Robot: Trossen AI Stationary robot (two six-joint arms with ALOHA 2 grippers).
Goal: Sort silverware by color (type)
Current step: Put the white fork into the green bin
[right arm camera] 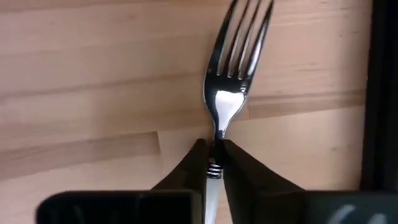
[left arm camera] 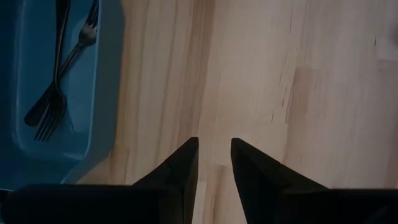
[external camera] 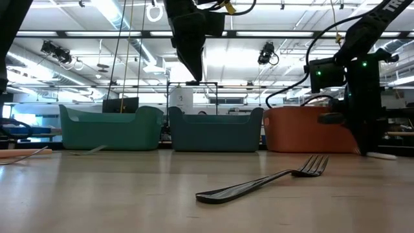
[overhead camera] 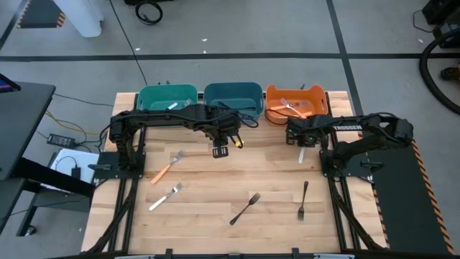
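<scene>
A: High view first. The right gripper [overhead camera: 301, 153] sits near the front of the orange bin [overhead camera: 316, 103], low over the bench [overhead camera: 215, 216]. What has it got?

B: The right wrist view answers that: its fingers [right arm camera: 198, 163] are pinched on the neck of a silver-headed fork [right arm camera: 231, 93] with a pale handle, tines pointing away from the camera. The fork looks close to the wood; I cannot tell whether it is lifted clear.

A: And the left gripper [overhead camera: 220, 151]?

B: It hangs above the bench just in front of the blue bin [overhead camera: 231, 91]. In the left wrist view its fingers [left arm camera: 180, 168] stand a narrow gap apart with nothing between them, bare wood below. Two dark forks [left arm camera: 59, 74] lie in that bin.

A: So what step is this?

B: I judge it a pickup by the right arm. One fork gripped, not yet in a bin.

A: What is left on the bench?

B: Two black forks [overhead camera: 245, 208] near the front edge, a white fork [overhead camera: 164, 197] and an orange-handled fork [overhead camera: 166, 167] on the left side. The orange bin already holds orange-handled pieces, and the teal bin [overhead camera: 167, 93] holds something pale.

A: Next move?

B: Probably a lift straight up, then a carry to whichever bin takes pale handles, likely the teal one. That is across the left arm's space, so the two arms need to stay apart.
</scene>
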